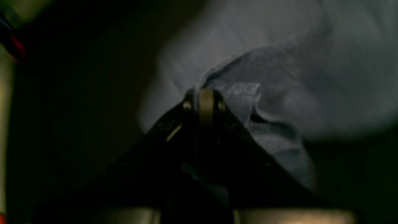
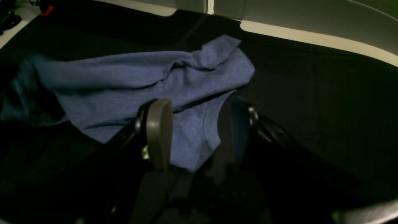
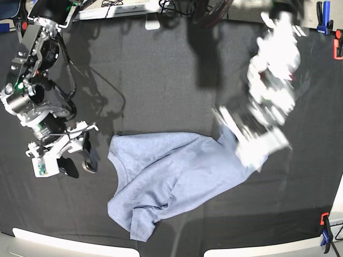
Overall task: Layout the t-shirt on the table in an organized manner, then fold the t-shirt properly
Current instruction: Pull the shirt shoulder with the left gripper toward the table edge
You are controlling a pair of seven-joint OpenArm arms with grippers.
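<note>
While the t-shirt (image 3: 177, 179) lies crumpled in the middle of the table (image 3: 161, 80), the right arm waits at one end and the left arm swiftly moves the other. On the left of the base view is the right gripper (image 3: 80, 158). Its fingers (image 2: 158, 130) stand wide apart and hold nothing. The shirt's near edge lies just past the fingertips, a bit in front of them, so this gripper looks ready to reach in and take that end.

In the middle, the shirt is bunched and wrinkled, not flat yet. One sleeve sticks out near the bottom.

On the right of the base view is the left gripper (image 1: 203, 102). Its fingers are pressed tight together, and a fold of the shirt's edge is pinched between them. The rest of the cloth spreads away beyond the fingertips. I think it holds that end so the shirt can be pulled out straight.
</note>
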